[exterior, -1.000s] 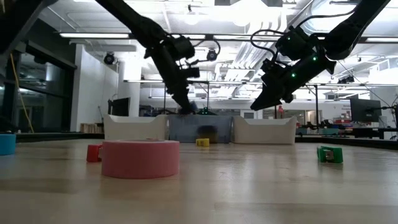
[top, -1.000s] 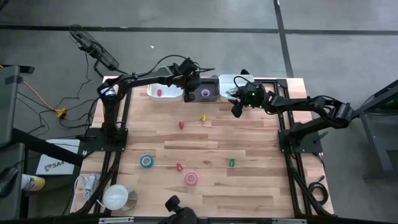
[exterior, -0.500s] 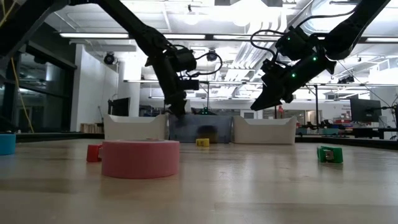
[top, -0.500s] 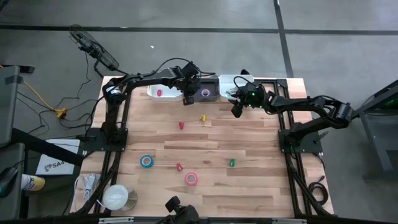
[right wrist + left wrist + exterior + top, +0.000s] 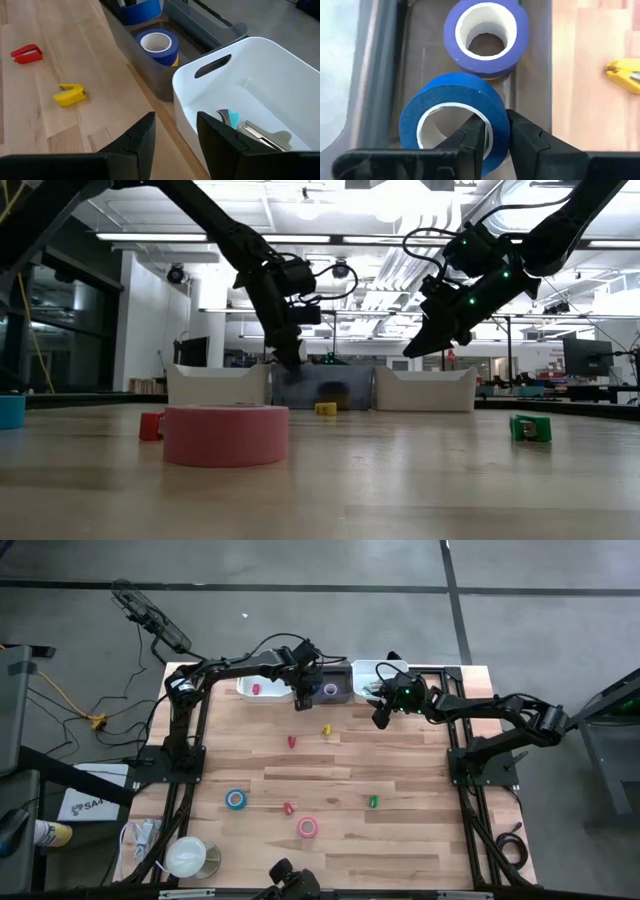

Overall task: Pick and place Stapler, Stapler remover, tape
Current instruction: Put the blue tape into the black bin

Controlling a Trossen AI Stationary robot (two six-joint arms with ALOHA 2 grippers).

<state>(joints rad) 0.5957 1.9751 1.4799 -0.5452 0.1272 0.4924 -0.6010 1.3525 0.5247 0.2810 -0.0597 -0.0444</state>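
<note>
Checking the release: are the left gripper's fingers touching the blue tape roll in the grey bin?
Touching. The left wrist view shows the left gripper straddling the blue tape roll, fingers against its wall.
</note>
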